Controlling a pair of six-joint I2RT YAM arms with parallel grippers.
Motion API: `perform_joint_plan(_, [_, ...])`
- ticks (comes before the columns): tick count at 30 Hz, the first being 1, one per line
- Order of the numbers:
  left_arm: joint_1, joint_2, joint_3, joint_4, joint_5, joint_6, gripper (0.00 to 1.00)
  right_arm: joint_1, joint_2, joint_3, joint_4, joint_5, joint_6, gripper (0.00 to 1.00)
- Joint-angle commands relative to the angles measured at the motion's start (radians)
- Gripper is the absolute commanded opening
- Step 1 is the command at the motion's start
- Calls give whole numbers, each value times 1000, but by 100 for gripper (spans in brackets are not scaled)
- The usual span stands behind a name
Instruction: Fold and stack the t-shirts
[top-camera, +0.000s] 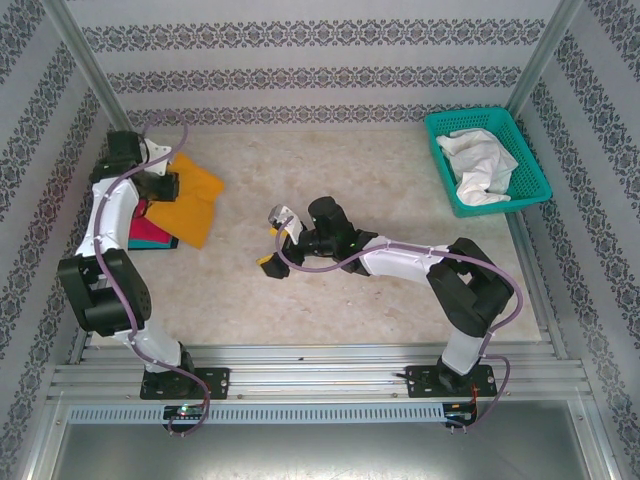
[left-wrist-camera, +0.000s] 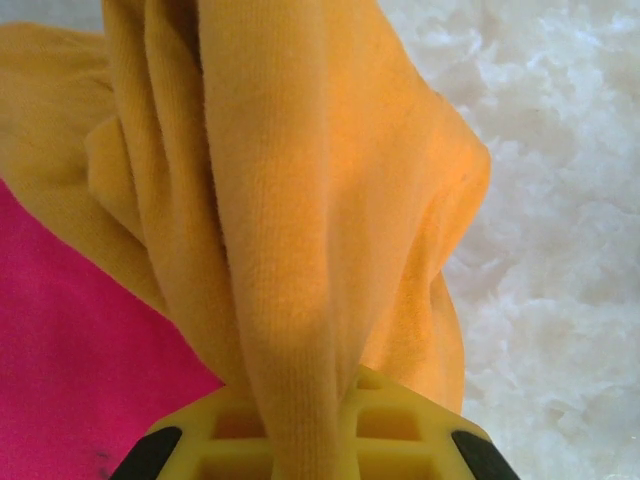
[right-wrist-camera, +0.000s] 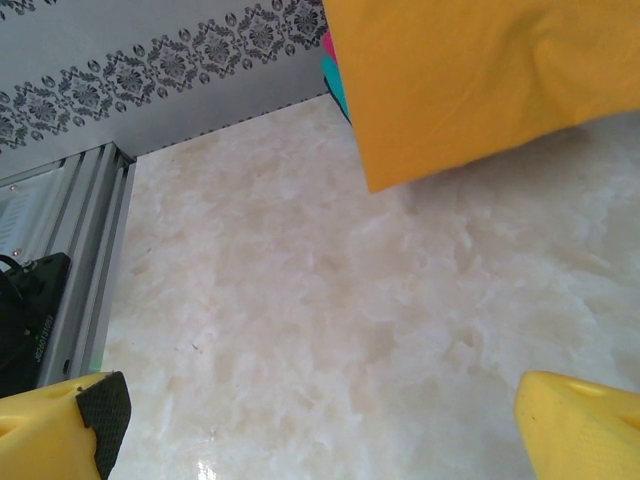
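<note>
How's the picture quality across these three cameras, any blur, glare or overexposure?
Top external view: even soft light, sharp, faint shadows under the arms. Left wrist view: the weave of the mustard-orange cloth t-shirt is crisp; the pale marbled tabletop looks overexposed. Right wrist view: the yellow fingers of the right gripper look soft, slight glare on the tabletop beside them.

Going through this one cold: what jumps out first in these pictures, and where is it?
The mustard-orange t-shirt at the left of the table stands out first, bunched and pinched in the left fingers over a magenta shirt. Next come the right fingers, spread open over the middle of the table, and a teal basket holding white cloth in the far right corner.
</note>
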Motion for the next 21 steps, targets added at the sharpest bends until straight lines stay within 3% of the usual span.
perform_joint_plan(1, [38,13,73,-65,-7,90,0,10,19,31,-7,-28,-20,98])
perform_joint_plan(12, [128,35,145,-105,-34,128,0,13,34,55,-37,-33,-21,98])
perform_joint_plan(21, [136,38,135,-53,-91,154,0,17,52,76,-51,-41,-22,98])
